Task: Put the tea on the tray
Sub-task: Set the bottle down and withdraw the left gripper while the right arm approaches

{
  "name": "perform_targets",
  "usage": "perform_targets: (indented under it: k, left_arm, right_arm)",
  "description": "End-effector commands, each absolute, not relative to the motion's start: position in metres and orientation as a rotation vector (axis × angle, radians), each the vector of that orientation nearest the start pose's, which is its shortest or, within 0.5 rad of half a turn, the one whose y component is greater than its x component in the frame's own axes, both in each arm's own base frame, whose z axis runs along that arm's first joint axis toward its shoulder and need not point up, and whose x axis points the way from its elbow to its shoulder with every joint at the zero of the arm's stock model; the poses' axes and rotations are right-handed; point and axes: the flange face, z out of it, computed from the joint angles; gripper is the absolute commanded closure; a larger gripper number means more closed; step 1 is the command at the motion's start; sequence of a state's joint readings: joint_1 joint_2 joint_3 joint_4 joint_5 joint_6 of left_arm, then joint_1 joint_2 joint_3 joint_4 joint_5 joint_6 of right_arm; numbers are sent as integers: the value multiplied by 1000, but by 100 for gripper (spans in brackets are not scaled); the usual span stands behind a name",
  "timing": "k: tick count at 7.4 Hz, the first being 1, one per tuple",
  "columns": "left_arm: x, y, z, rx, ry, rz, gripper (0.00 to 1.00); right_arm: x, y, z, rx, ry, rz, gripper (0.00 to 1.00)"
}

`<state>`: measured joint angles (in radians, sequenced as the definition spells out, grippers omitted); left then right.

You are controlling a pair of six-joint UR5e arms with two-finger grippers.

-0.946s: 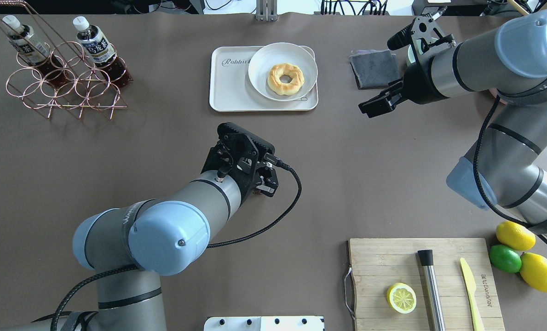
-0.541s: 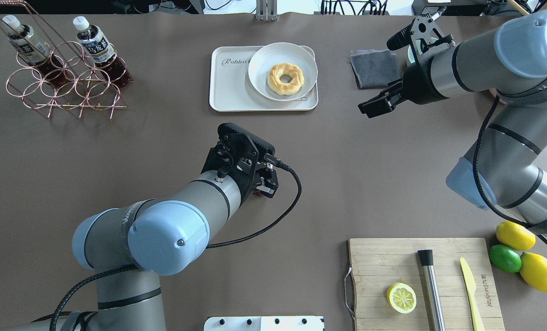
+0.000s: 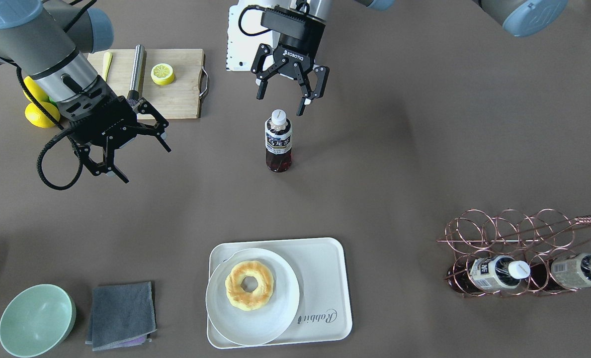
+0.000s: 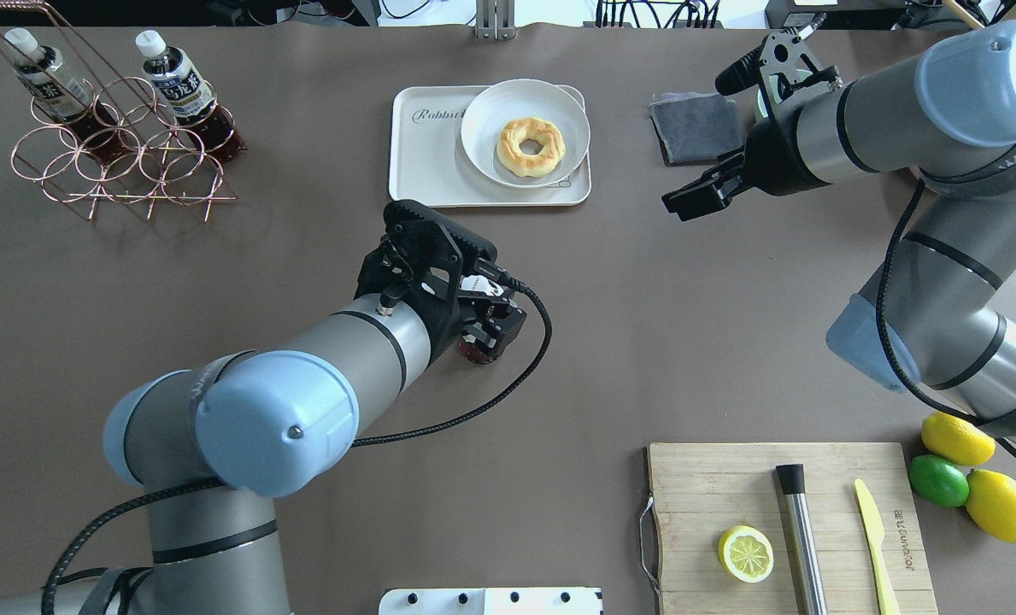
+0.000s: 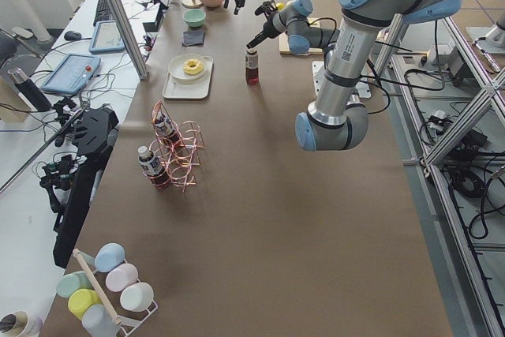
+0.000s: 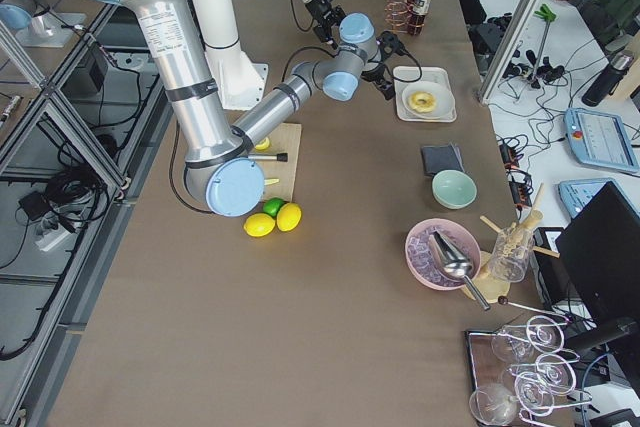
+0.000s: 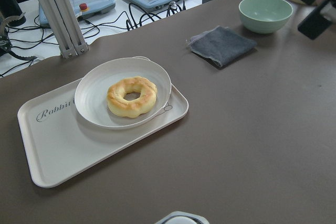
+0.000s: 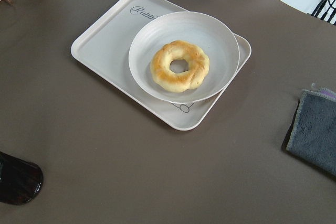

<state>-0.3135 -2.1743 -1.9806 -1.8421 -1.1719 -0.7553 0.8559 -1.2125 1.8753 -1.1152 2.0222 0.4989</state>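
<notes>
robot-side edge, right part: wooden cutting board (image 4: 730, 478) with a lemon half (image 4: 745, 553) on it.
left gripper (image 3: 281, 102) hangs over the middle of the table (image 3: 399, 174), fingers (image 3: 259, 89) spread apart and clamped on nothing.
tea (image 3: 278, 141) stands upright mid-table under that gripper. its cap is below the spread fingers and no contact shows. it's a small clear bottle of dark brown liquid with a white screw cap and a dark-blue-and-white label with asian characters.
right gripper (image 3: 143, 161) is over the table's right half, fingers apart too, empty.
tray (image 3: 320, 278) sits at the middle of the far edge, well apart from the tea. it's cream-white with grey "rabbit" script. a white plate (image 3: 215, 303) with a donut (image 3: 249, 285) covers its right part and the left part is bare.
far left corner: copper wire rack (image 3: 514, 242) holding two like bottles (image 3: 494, 272), tilted.
</notes>
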Motion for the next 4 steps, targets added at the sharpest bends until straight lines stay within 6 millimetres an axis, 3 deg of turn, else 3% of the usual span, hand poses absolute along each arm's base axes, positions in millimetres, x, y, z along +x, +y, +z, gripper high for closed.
perform_targets:
  k: [1,2,3,4]
  left_arm:
    - [420,-377,122,901,937,155,3]
    - [379,-412,160,789,939,155,3]
    - [321,-449,192,654,977,174,3]
    - [269,-469,219,540,1027,184,4]
  right_arm:
    - [-336,-494,241,685,-994,-392,0]
    - [-356,-485,224,698,-1008,-361,0]
    - [-366,-479,208,710,-1027,-346,0]
    - [-377,-464,188,727,-1059,-334,0]
